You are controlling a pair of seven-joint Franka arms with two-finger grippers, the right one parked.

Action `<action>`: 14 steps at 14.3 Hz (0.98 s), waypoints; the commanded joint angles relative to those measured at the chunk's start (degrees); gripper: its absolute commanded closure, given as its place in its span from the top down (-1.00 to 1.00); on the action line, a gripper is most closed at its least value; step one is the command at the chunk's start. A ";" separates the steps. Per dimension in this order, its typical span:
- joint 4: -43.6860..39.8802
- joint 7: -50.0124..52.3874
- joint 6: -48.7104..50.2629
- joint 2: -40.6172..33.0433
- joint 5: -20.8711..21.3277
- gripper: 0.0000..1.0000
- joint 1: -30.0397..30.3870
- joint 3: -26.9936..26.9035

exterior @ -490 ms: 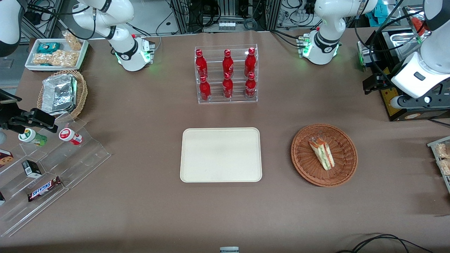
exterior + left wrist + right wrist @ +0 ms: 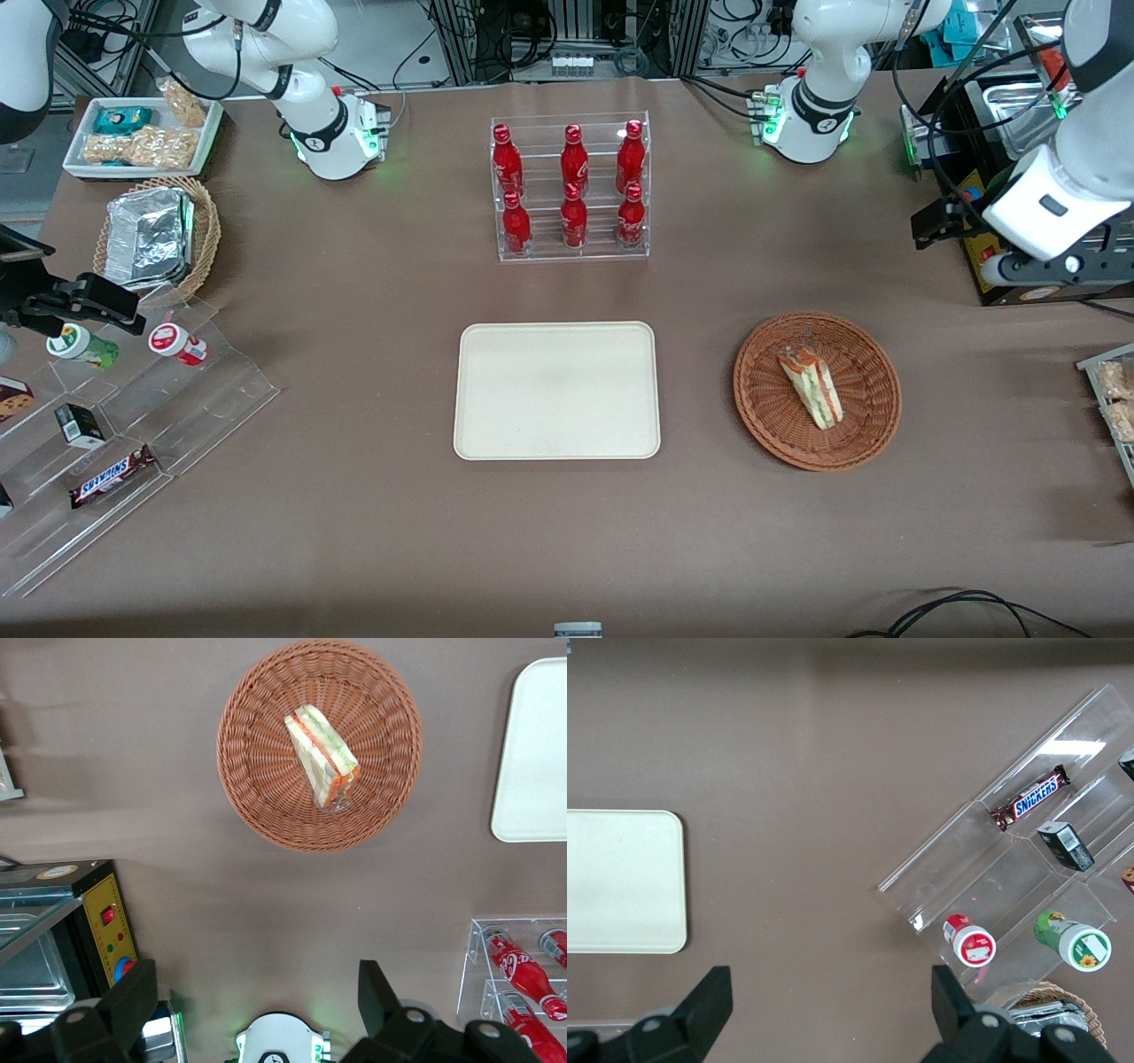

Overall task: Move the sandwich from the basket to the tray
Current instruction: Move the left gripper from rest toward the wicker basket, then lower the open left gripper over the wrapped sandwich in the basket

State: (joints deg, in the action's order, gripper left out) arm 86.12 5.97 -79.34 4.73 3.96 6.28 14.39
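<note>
gripper (image 2: 257,1005) is held high with fingers spread and empty, shifted slightly since half a second ago, at about 1 o'clock from the basket (image 2: 762,390). sandwich (image 2: 811,386) lies in it; tray (image 2: 556,443) bare. approach barely begun.

Front view high over the table, both wrist views looking straight down, seemingly from well up, all sharing the tray (image 2: 556,390).

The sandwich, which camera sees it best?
The left wrist view: the sandwich shows large, its layers clear, lying in the basket with the open gripper high above the table. The front view shows it smaller. The right wrist view misses it.
</note>
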 commanded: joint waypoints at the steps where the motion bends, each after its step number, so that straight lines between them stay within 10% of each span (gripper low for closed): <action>1: 4.74 0.10 -5.10 0.99 0.26 1.00 -0.12 -0.24; 14: 22.68 30.07 -37.72 10.56 -1.76 1.00 -3.99 -0.15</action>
State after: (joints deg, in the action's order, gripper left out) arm 107.82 33.55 -114.60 14.28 2.61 2.44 14.66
